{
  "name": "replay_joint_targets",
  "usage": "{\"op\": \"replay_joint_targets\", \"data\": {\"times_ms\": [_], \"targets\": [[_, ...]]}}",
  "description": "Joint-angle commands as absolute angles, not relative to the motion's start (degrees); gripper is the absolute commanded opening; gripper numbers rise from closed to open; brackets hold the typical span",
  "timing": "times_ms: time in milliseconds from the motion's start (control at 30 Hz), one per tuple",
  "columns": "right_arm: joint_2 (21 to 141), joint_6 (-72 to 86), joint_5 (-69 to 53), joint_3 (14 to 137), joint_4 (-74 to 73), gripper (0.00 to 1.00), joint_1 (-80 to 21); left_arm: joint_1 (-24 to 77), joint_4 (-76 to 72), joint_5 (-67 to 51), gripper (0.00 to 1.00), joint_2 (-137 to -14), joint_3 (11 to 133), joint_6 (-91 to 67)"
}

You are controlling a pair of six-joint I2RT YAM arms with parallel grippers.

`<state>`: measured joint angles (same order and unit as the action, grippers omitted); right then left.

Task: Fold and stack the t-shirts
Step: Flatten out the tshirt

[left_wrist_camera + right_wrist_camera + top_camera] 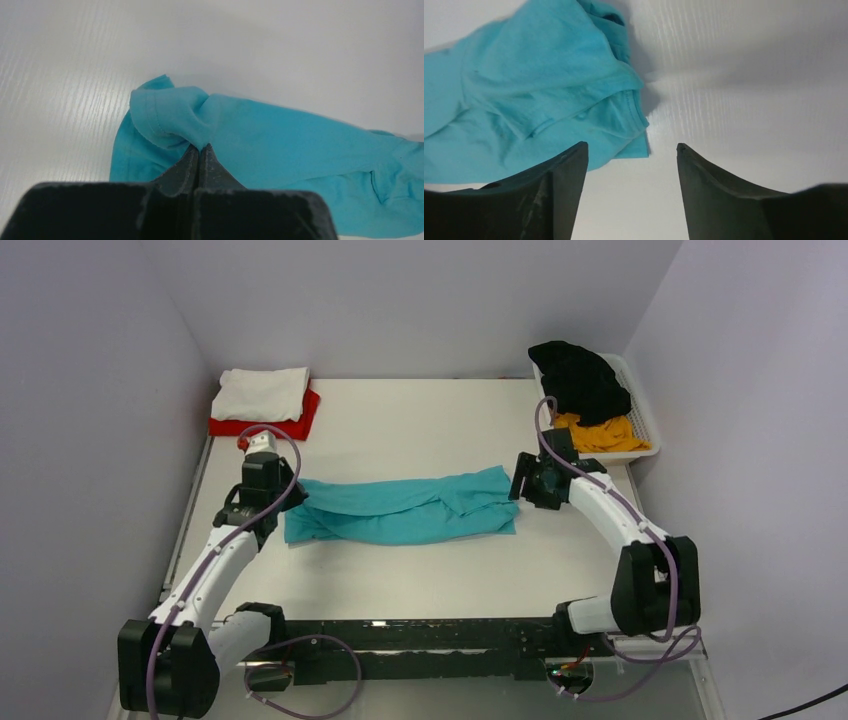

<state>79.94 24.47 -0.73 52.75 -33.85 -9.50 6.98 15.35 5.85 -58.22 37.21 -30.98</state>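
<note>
**Mid-fold: teal t-shirt (400,510) held at one end**

Lying in a rumpled band across the surface (420,420). Pinched at its left end by the left gripper (199,152), closed tight on a bunched fold. Flanked at the right end by the right gripper (631,149), spread wide, empty, beside the hem. Next, likely: close on that edge, lift both ends together, keep cloth taut. Not yet on the folded pile (262,395) far left.

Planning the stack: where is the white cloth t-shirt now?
Top view: the white cloth t-shirt lies at the far-left corner of the table, atop the red cloth t-shirt.
</note>
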Motion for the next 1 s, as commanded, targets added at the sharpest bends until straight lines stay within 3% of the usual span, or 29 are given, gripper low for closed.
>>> {"op": "replay_joint_targets", "data": {"times_ms": [0,133,300,567,700,967], "targets": [[74.1,22.7,-1.6,50.9,-30.2,0.71,-9.4,6.9,10.6,4.0,0.0,-57.3,38.5,-31.4],[76.5,22.4,-7.7,50.3,-23.9,0.74,-9.4,6.9,11.0,4.1,0.0,-57.4,38.5,-31.3],[84.2,23.4,-6.8,53.3,-18.4,0.73,-9.3,6.9,10.3,3.9,0.0,-57.4,38.2,-31.4],[92.8,23.4,-5.3,57.8,-18.4,0.65,-9.5,6.9,10.6,4.0,0.0,-58.9,38.9,-31.2],[93.9,23.2,-11.7,57.7,-17.1,0.57,-10.0,6.9,11.2,5.1,0.0,-58.4,39.2,-30.8],[91.8,22.8,-10.8,59.5,-18.9,0.44,-13.7,6.9,11.1,5.6,0.0,-57.4,38.8,-30.8]]}}
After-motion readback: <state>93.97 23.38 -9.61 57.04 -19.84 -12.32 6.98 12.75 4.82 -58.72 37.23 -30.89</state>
